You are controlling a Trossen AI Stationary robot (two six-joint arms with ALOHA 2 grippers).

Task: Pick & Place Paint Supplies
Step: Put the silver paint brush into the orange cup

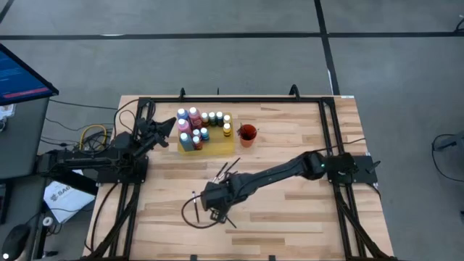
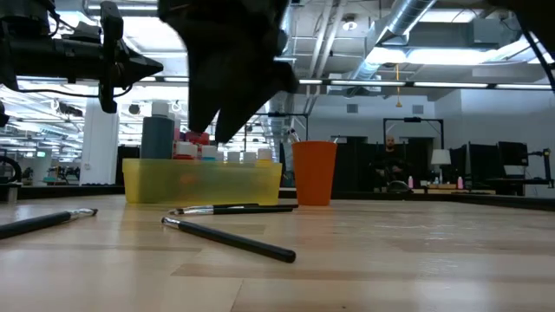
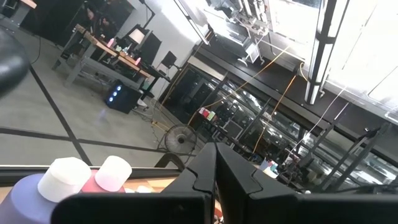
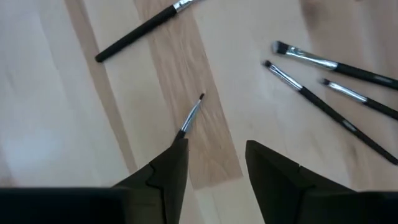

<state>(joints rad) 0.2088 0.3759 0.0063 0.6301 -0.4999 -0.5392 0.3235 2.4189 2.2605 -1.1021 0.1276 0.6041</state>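
Note:
Several thin dark brushes with light tips lie scattered flat on the wooden table [image 1: 290, 210]: one brush [image 4: 189, 118] just ahead of my right gripper, others [image 4: 323, 109] beside it and more [image 2: 230, 241] in the low view. My right gripper [image 4: 214, 168] hovers open above them, pointing steeply down, touching nothing. Small paint bottles [image 1: 196, 127] with pale caps stand in the yellow bin [image 1: 217, 145]. My left gripper [image 1: 168, 125] waits shut at the bin's left end, above the table, beside the bottles [image 3: 68, 180].
An orange-red cup [image 1: 247, 135] stands just right of the yellow bin. A dark frame [image 1: 232, 100] runs along the table's far edge and sides. Bare wood lies to the right of the brushes and toward the near edge.

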